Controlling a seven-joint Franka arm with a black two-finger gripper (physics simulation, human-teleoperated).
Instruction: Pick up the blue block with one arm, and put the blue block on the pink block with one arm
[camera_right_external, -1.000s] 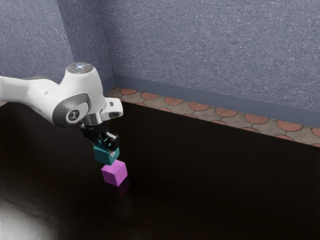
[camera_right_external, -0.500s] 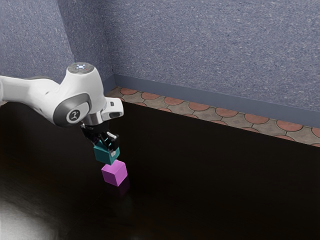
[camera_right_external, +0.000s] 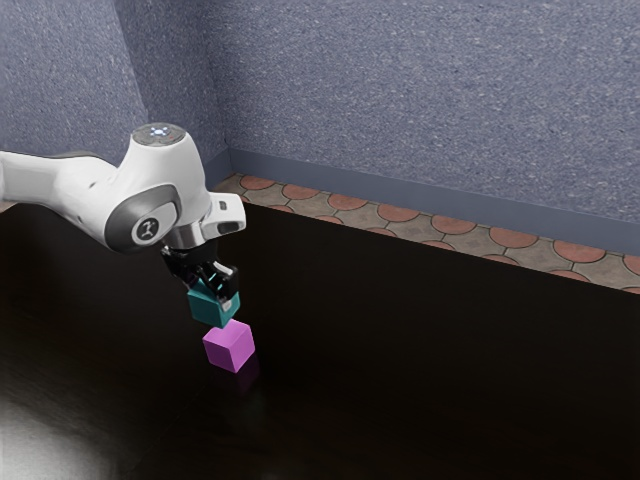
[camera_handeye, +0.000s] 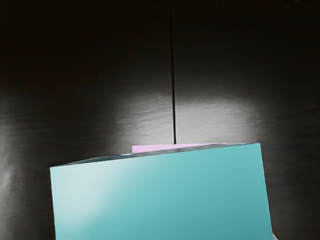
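Note:
The blue block (camera_right_external: 207, 307), teal in colour, hangs in my gripper (camera_right_external: 213, 297), whose black fingers are shut on it from two sides. It hovers just above the pink block (camera_right_external: 229, 346), which rests on the dark table (camera_right_external: 420, 350), slightly toward the exterior view's left of the pink block's centre. A narrow gap or bare contact separates them; I cannot tell which. In the wrist view the blue block (camera_handeye: 162, 195) sits large under my hand, with a thin strip of the pink block (camera_handeye: 165, 148) peeking out beyond its far edge.
The dark glossy table stretches wide around the blocks. A tiled floor strip (camera_right_external: 450, 232) and blue-grey walls (camera_right_external: 420, 90) lie behind. My white arm (camera_right_external: 90, 195) enters from the exterior view's left.
My hand has edged slightly toward the exterior view's right with the blue block, staying just above the pink block.

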